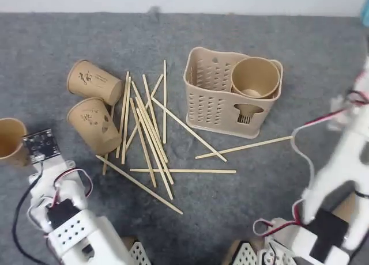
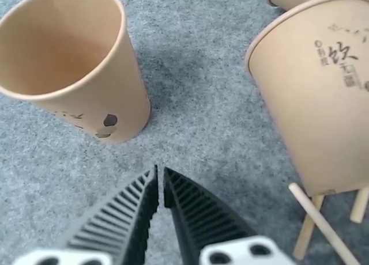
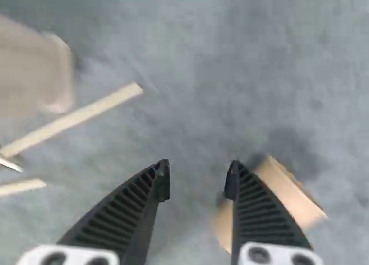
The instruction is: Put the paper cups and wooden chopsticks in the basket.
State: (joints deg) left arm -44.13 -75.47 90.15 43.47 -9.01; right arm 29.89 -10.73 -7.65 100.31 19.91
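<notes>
The basket [image 1: 214, 99] is pale beige plastic, rectangular with rounded corners, its walls pierced by rows of narrow slots. It stands at about 1 o'clock on the grey, felt-like worktop [image 1: 277, 40]. One tan paper cup [image 1: 254, 76] stands upright inside its 3 o'clock end. A second cup [image 1: 94, 80] and a third cup [image 1: 95, 125] lie on their sides at 9 to 10 o'clock of the stick pile; they are smooth tapered cones with rolled rims and dark printed marks. A fourth cup [image 1: 10, 139] stands mouth-up at the worktop's 9 o'clock edge. The wooden chopsticks [image 1: 151, 127] are thin, pale, straight sticks strewn criss-cross in the middle, many overlapping. A lone stick [image 1: 242, 147] lies at 6 o'clock of the basket. The left end effector [image 2: 160, 175], black with ribbed inner faces, is narrowed almost to touching and holds nothing, pointing at bare felt between the fourth cup and the third. The right end effector [image 3: 196, 173] stands wide and empty above the felt, near the lone stick.
</notes>
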